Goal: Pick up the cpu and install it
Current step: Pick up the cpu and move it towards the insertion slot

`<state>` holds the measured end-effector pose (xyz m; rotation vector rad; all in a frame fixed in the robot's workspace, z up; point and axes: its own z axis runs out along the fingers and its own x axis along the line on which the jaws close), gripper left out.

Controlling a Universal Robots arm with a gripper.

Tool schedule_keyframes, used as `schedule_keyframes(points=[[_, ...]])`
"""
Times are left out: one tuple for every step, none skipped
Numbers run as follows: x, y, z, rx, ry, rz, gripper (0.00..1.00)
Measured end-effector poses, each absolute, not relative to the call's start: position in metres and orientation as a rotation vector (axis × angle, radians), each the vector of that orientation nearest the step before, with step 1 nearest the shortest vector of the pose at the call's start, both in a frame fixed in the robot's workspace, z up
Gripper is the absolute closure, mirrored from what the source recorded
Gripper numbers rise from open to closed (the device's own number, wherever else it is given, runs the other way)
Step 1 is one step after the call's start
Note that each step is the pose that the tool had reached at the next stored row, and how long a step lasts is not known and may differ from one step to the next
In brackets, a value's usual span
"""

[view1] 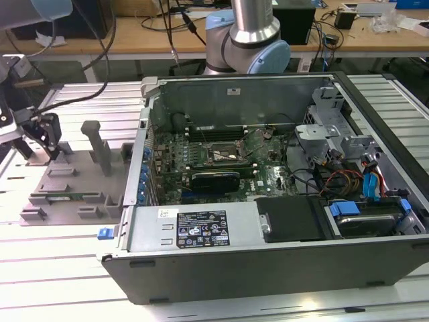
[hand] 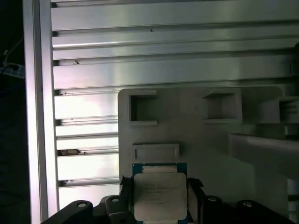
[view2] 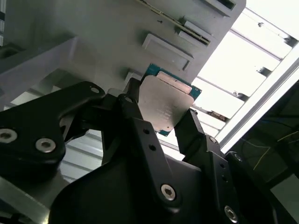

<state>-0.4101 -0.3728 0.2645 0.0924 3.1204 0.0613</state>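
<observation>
Black jaws clamp the flat, dull-metal square cpu [view2: 164, 103] over a grey plastic tray [hand: 196, 140]

The black tool [view2: 161, 113] clamps the cpu [view2: 164, 100] by two opposite edges, with the grey tray [view2: 93, 32] behind it.

The cpu [hand: 160, 193] runs off the first wrist view's edge, its flanks covered by the gripper's [hand: 160, 203] fingers [hand: 195, 187]. In the exterior view, what the gripper clasps is too small to tell; the arm [view1: 251, 27] is cut off above.
</observation>
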Motion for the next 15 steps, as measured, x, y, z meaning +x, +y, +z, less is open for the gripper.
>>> schedule_keyframes(points=[[-0.41,-0.373,0.269,0.092,3.12,0.061,0.45],[-0.41,-0.373,0.272,0.092,3.12,0.061,0.45],[-0.41,-0.373,0.275,0.092,3.12,0.061,0.45],[-0.41,-0.373,0.28,0.092,3.12,0.061,0.45],[-0.41,-0.372,0.285,0.092,3.12,0.061,0.45],[-0.41,-0.372,0.291,0.092,3.12,0.061,0.45],[-0.41,-0.372,0.295,0.092,3.12,0.061,0.45],[-0.41,-0.372,0.298,0.092,3.12,0.061,0.45],[-0.41,-0.372,0.301,0.092,3.12,0.061,0.45],[-0.41,-0.372,0.304,0.092,3.12,0.061,0.45],[-0.41,-0.372,0.307,0.092,3.12,0.061,0.45],[-0.41,-0.372,0.312,0.092,3.12,0.061,0.45],[-0.41,-0.372,0.317,0.092,3.12,0.061,0.45],[-0.41,-0.372,0.324,0.092,3.12,0.061,0.45],[-0.41,-0.372,0.331,0.093,3.12,0.061,0.45]])
